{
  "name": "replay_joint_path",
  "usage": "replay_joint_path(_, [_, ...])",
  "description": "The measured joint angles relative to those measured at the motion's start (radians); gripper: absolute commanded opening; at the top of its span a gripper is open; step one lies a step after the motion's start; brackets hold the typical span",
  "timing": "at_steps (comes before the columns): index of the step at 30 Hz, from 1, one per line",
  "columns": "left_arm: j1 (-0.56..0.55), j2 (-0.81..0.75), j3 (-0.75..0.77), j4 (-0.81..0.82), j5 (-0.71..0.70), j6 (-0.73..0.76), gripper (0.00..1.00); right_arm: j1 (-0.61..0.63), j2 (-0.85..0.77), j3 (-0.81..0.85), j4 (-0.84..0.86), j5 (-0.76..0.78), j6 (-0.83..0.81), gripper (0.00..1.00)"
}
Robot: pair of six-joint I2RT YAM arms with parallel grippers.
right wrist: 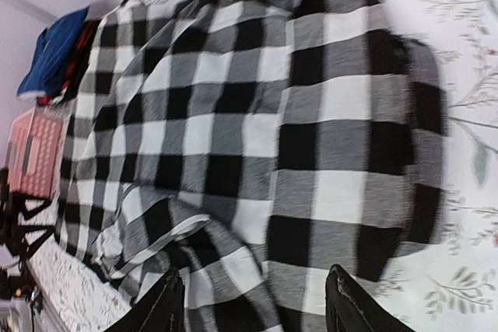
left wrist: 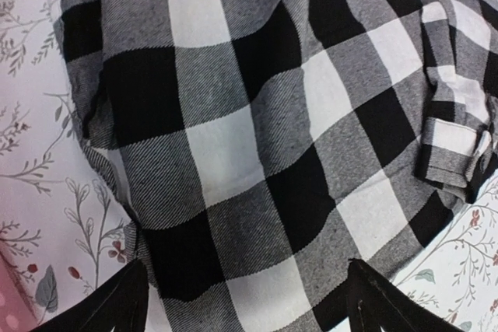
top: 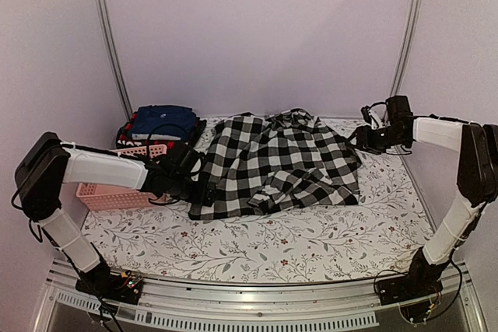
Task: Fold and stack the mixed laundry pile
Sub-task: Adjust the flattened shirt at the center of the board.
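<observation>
Checked shirt (top: 280, 165): I see it spread out, rumpled, across the middle of the table (top: 311, 242)
Left hand (top: 204, 190): fingers wide apart, hovering over the shirt's near-left corner, the cloth lying loose below
Right hand (top: 362, 139): fingers apart, gripping nothing, raised by the shirt's far-right edge
Navy trousers (top: 162, 120): folded on a stack at the far left, red-and-black piece (top: 123, 141) beneath
Pink basket (top: 105, 196): beside my left arm, near the stack

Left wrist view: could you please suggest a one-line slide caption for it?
Open left pincer poised above the black-and-white checked shirt spread on the floral-print table cover.
</observation>
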Motion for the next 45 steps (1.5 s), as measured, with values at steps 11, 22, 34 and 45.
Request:
replay_joint_path(11, [0.021, 0.031, -0.001, -0.096, -0.055, -0.14, 0.82, -0.095, 0.184, 0.012, 0.053, 0.247, 0.111, 0.62])
replay_joint_path(22, [0.066, 0.11, 0.027, -0.04, -0.026, -0.141, 0.45, -0.097, 0.297, 0.058, 0.096, 0.328, 0.13, 0.0])
replay_joint_path(34, [0.056, 0.071, -0.032, -0.012, 0.077, -0.113, 0.02, -0.097, -0.125, -0.433, 0.199, 0.4, 0.27, 0.0])
replay_joint_path(45, [-0.019, -0.087, -0.111, -0.131, 0.129, -0.124, 0.73, -0.097, -0.501, -0.564, 0.101, 0.414, 0.408, 0.72])
